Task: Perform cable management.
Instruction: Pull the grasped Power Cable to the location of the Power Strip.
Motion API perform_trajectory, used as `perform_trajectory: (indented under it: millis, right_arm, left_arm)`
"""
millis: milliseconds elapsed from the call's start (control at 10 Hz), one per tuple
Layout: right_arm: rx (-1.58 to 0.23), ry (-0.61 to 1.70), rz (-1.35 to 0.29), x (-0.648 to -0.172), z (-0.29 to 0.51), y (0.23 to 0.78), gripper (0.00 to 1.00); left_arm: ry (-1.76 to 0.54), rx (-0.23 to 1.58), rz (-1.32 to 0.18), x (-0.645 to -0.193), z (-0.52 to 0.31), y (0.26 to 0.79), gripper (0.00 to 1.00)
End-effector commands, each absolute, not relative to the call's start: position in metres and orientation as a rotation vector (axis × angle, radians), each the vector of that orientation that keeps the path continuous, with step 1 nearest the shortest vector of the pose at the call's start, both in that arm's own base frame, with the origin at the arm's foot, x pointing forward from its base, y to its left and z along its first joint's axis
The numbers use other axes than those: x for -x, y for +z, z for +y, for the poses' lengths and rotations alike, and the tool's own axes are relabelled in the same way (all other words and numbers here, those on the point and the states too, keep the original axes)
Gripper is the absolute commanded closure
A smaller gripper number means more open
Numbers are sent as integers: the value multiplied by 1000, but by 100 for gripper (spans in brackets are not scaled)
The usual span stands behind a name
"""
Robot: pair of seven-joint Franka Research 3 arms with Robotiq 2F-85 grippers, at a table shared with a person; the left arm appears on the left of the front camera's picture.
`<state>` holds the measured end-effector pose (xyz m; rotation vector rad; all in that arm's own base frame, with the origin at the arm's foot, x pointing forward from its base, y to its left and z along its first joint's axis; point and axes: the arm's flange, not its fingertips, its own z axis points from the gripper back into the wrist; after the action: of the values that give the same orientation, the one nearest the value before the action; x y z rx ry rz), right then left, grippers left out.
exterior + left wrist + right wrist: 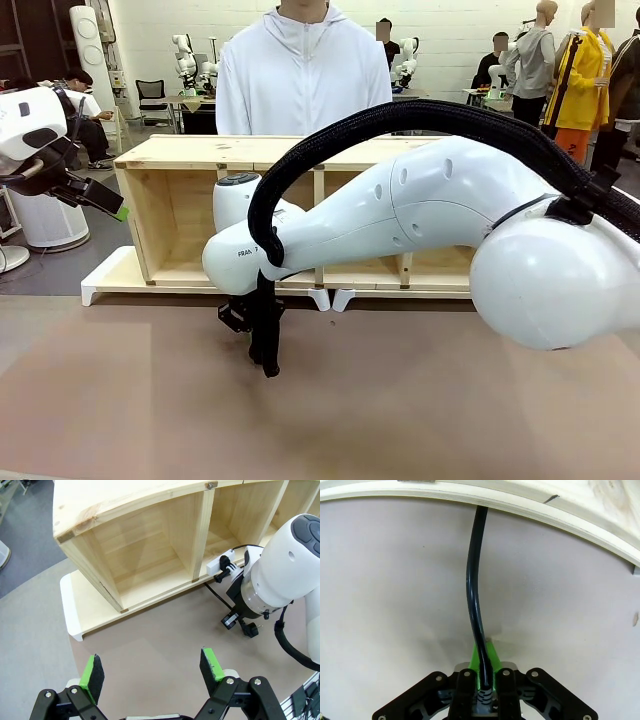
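The cable [470, 580] is a thin black cord that runs from under the wooden shelf's edge [520, 502] down across the table into my right gripper [482, 667]. That gripper is shut on the cable, which sits between its green pads. In the front view my right gripper [262, 335] hangs low over the table in front of the shelf. From the left wrist view the cable [214, 587] comes out from under the shelf's front edge and reaches the right gripper [239, 622]. My left gripper [150, 672] is open, high above the table, holding nothing.
A long wooden shelf [160, 200] with open compartments stands on a white base across the far side of the table. A person in a white hoodie [300, 75] stands behind it. My right arm [430, 210] spans the middle. The brown tabletop [400, 420] lies bare in front.
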<state>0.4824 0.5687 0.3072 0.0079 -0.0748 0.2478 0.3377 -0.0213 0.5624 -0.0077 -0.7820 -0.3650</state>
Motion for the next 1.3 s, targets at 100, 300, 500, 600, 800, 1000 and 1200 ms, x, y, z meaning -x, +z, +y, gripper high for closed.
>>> perform_trajectory:
  millis: [100,300,500,600,800,1000,1200]
  right_arm:
    - [-9,248,-76,-482,568,307,100]
    - [-9,248,-76,-482,568,307,100]
    - [-9,248,-76,-482,568,307,100]
    - [-9,248,-76,-482,568,307,100]
    - [-9,248,-76,-482,568,307,100]
    - [-9,248,-76,-482,568,307,100]
    - [8,271,-57,-476,563,317,94]
  left_arm:
    - [-348,17,-778,-338,-21,562,0]
    - [-348,17,-778,-338,-21,562,0]
    - [-348,17,-778,-338,-21,562,0]
    - [-348,17,-778,-338,-21,562,0]
    - [-348,17,-778,-338,-21,562,0]
    - [-348,17,-778,-338,-21,562,0]
    - [-348,17,-778,-338,-21,562,0]
